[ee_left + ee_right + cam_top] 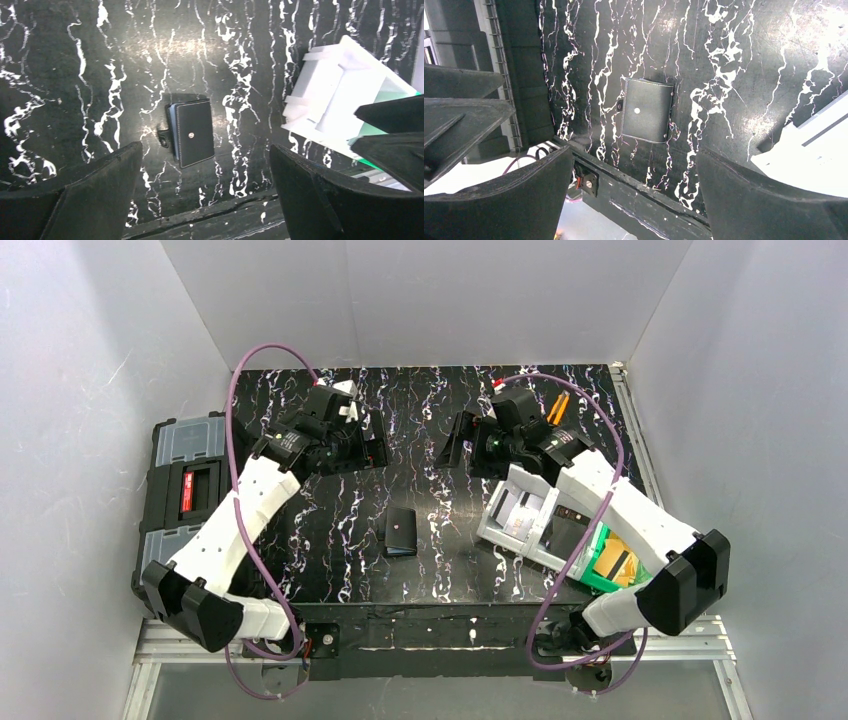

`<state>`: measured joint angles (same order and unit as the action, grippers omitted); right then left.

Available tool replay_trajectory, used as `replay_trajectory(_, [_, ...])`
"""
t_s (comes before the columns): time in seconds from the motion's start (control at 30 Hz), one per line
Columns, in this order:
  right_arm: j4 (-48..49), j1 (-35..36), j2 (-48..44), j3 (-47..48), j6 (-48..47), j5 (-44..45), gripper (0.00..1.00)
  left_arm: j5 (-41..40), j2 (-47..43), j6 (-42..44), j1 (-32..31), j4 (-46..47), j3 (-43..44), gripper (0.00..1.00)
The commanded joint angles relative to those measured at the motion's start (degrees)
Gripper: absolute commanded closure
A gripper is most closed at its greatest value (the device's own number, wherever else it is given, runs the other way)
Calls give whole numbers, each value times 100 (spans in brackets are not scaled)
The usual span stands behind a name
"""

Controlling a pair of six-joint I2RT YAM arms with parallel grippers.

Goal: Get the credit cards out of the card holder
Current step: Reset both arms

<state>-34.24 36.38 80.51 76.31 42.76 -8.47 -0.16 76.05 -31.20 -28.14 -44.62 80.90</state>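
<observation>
**Top external view: one card holder, two claws spread wide**

One card holder point(400, 531) lies folded shut, dotted black side up, on the worktop point(330, 510) near its front edge, between the two arms. Both arms rise from their bases and reach over the middle of the worktop, wrists turned inward. The left claw point(205, 149) and the right claw point(634, 151) each stand wide apart, grasping nothing, clear of the holder.
</observation>
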Motion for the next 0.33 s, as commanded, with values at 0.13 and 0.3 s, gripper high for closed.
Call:
replay_trajectory(0.13, [165, -26, -246, 60, -109, 155, 2, -496, -345, 218, 10, -147, -119, 2])
replay_trajectory(0.3, [159, -26, -266, 55, -111, 161, 1, -483, -334, 172, 10, -181, -145, 2])
